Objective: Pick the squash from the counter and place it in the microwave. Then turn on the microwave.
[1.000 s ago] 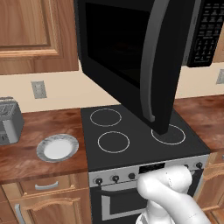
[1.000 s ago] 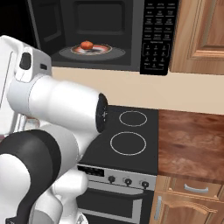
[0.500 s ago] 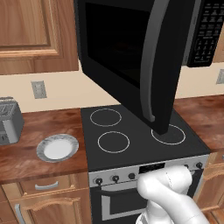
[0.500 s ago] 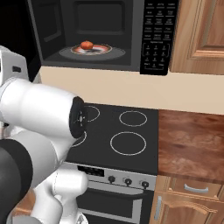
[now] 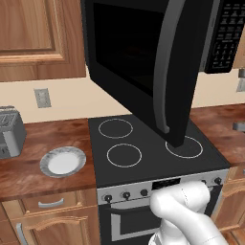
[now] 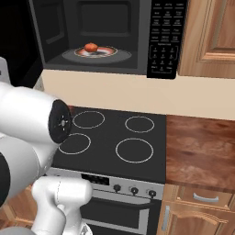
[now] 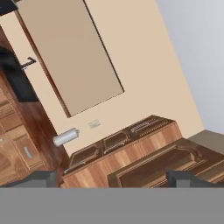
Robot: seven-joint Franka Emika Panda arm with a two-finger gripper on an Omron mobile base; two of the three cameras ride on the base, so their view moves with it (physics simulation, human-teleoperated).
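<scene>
1. Reddish-brown wood-grain worktop (image 5: 43, 174) runs on both sides of a black four-ring stovetop (image 6: 114, 142).
2. Above the stovetop hangs the large black microwave (image 6: 158, 39), its dark glass door (image 5: 143, 62) swung wide open.
3. Inside it, the small orange-red squash (image 6: 91, 47) sits on the turntable plate (image 6: 110, 54).
4. On the left worktop, a round grey-rimmed white plate (image 5: 62, 161) lies near a grey toaster (image 5: 10, 131).
5. In the hand view, the end effector (image 7: 113, 178) has its tips spread wide, holding nothing.

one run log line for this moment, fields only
squash: on turntable inside microwave | door: open | gripper: open, empty, aimed away at far cabinets | plate: on counter | pending: shut door, start
</scene>
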